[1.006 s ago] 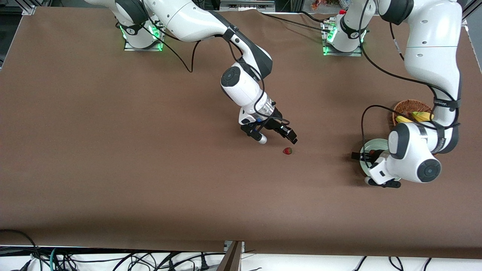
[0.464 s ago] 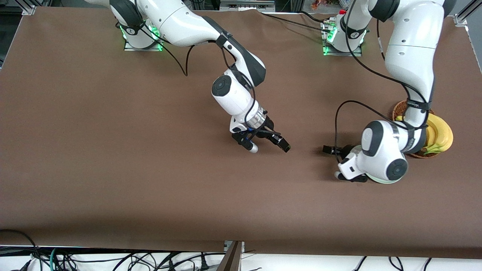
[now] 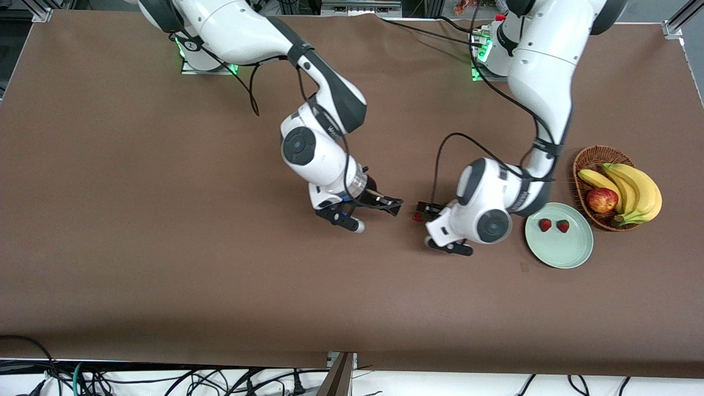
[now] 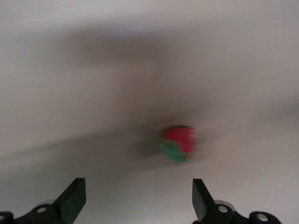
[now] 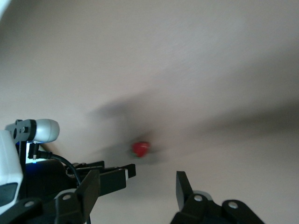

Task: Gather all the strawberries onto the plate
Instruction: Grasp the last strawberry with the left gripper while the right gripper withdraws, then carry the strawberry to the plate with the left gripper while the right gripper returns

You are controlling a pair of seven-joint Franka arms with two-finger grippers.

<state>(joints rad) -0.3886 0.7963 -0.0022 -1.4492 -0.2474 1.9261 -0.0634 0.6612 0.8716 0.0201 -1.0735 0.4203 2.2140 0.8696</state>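
Left claw lining up on the last loose berry

Left gripper (image 4: 135, 205) hangs wide open and empty over the stray strawberry (image 4: 179, 143); I'd center, drop straight, and pinch softly. The berry sits on bare brown table (image 3: 165, 247), well apart from the plate (image 3: 572, 254), which holds two strawberries (image 3: 554, 225). Right gripper (image 5: 138, 189), open and empty too, moves away from that berry.

The white left arm's black two-finger gripper (image 3: 422, 210) hangs low over mid-table, fingers (image 4: 73, 199) spread apart. The white right arm's black two-finger gripper (image 3: 379, 209) is close beside it, fingers (image 5: 183, 187) parted too.
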